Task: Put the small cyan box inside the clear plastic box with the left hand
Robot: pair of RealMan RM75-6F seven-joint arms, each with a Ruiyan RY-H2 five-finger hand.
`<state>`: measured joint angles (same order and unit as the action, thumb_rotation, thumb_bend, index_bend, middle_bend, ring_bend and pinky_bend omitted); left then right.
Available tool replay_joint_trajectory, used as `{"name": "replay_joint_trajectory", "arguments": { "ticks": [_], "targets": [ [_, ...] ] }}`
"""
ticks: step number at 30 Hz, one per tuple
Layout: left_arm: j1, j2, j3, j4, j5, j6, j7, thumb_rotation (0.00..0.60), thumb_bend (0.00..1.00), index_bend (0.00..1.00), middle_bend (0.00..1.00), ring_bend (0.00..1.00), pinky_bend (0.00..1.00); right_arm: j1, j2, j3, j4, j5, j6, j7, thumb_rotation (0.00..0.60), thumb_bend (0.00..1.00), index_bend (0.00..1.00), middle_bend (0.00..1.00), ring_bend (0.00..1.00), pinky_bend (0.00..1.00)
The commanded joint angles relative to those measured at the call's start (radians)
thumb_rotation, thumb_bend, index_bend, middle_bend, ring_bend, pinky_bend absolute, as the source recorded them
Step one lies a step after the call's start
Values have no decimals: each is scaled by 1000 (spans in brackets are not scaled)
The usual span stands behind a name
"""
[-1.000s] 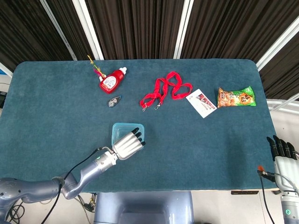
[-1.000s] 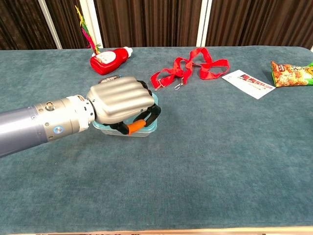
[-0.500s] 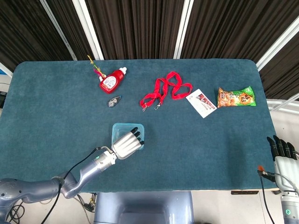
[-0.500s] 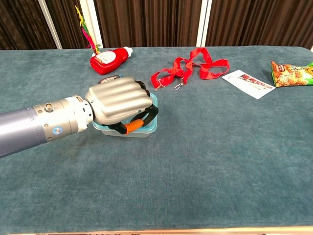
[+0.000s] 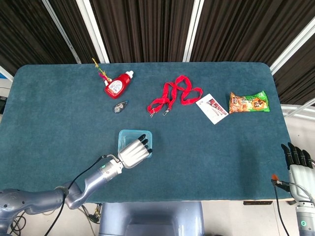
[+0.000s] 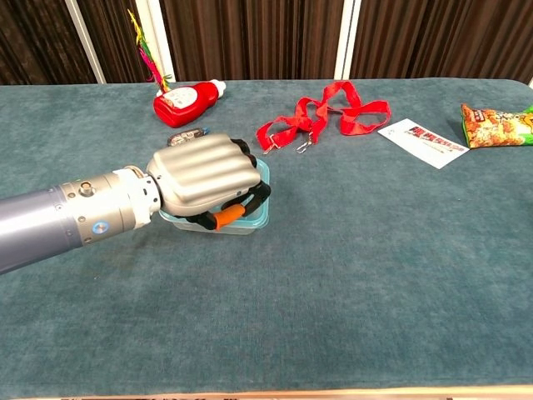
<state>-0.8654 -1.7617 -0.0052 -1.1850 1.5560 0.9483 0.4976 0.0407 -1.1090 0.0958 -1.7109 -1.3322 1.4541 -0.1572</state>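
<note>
Left hand [image 6: 204, 175] sits palm-down over the clear plastic box [image 5: 129, 134], near the front edge of the tabletop [image 5: 59, 123], left of centre. Fingers are curled down over the box's far and right rim; the thumb lies against its near wall in the chest view. Whether the hand has hold of anything cannot be told: its back covers most of the box interior. The small cyan box is not separately visible in either view; the uncovered part of the clear plastic box shows only a cyan tint.

Right hand [image 5: 297, 156] is at the lower right of the head view, off the tabletop edge, fingers straight and close together, holding nothing.

Further back: a small dark oval object [image 5: 119, 106], then a red bottle [image 5: 117, 85] lying on its side with a feathered stick [image 5: 100, 69] behind it. Centre back: red lanyard [image 5: 174, 95]. To its right, a white card [image 5: 212, 108], then a snack packet [image 5: 248, 102].
</note>
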Motion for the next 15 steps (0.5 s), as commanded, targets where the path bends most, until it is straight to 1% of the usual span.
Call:
{"name": "replay_joint_trajectory", "arguments": {
  "ticks": [1,12,15],
  "targets": [
    [0,-1,1,3,4,2,5,600,540,550,519,336,256,0,0,0,0,0,0,0,600,308,40,45,37,0],
    [4,-2,2,16,16,9,25,600,540,548,518,336,256,0,0,0,0,-1,1,-1,600,307,40,44,37,0],
    [3,4,-10,6,23,30,24,600,538,546,518,336,256,0,0,0,1,-1,1,-1,600,308,40,44,37,0]
  ]
}}
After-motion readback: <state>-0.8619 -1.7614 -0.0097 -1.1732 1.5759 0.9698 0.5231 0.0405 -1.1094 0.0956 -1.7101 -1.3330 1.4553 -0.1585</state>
